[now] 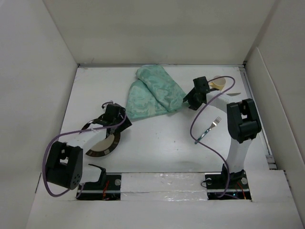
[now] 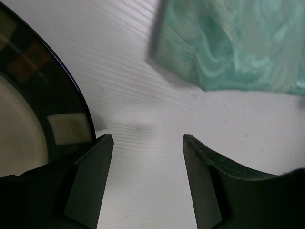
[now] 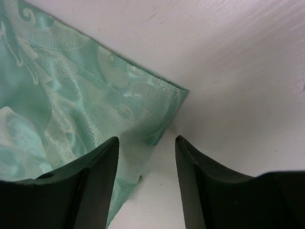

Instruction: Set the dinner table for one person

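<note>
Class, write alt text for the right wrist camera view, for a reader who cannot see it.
The right pincer hangs open over the edge of a green patterned cloth. Bare white dinner table fills the right side.

walls: white panels (image 1: 162, 28) are seen at left, back and right | table (image 1: 157, 148): white, matte, enclosed by the panels | near edge: glossy tape strip (image 1: 164, 193) is laid | light: even, soft shadows are cast
</note>
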Tool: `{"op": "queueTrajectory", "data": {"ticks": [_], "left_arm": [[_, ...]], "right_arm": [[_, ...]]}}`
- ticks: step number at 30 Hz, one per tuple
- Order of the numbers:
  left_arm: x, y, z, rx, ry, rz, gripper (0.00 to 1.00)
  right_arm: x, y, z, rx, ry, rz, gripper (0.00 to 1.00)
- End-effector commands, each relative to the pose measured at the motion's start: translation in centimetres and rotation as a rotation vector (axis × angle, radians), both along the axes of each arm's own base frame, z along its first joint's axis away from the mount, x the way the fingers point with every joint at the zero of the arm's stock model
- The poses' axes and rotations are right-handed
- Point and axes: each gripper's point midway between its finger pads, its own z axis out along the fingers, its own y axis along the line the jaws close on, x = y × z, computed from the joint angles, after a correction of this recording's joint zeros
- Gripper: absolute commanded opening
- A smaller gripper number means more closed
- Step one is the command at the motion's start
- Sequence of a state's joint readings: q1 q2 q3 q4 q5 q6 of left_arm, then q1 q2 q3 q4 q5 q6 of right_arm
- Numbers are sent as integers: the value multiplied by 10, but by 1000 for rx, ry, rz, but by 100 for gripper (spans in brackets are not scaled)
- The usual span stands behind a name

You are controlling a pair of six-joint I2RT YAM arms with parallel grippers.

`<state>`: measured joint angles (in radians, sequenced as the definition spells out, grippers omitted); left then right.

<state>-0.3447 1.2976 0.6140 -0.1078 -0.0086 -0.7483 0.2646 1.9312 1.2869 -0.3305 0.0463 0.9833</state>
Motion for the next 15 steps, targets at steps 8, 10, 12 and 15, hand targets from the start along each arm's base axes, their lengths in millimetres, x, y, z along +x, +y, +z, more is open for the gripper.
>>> {"op": "queueTrajectory", "data": {"ticks": [8, 10, 12, 15], "left_arm": [[27, 7, 30, -174, -82, 163, 62], [29, -10, 33, -233, -73, 151, 63], [38, -21, 33, -279, -67, 173, 62], [41, -29, 25, -356, -23, 238, 62]], "right_arm": [[3, -13, 7, 56, -25, -72, 51], [4, -17, 6, 58, -25, -79, 50], [4, -16, 5, 58, -22, -76, 50], [3, -19, 3, 68, -19, -81, 50]]}}
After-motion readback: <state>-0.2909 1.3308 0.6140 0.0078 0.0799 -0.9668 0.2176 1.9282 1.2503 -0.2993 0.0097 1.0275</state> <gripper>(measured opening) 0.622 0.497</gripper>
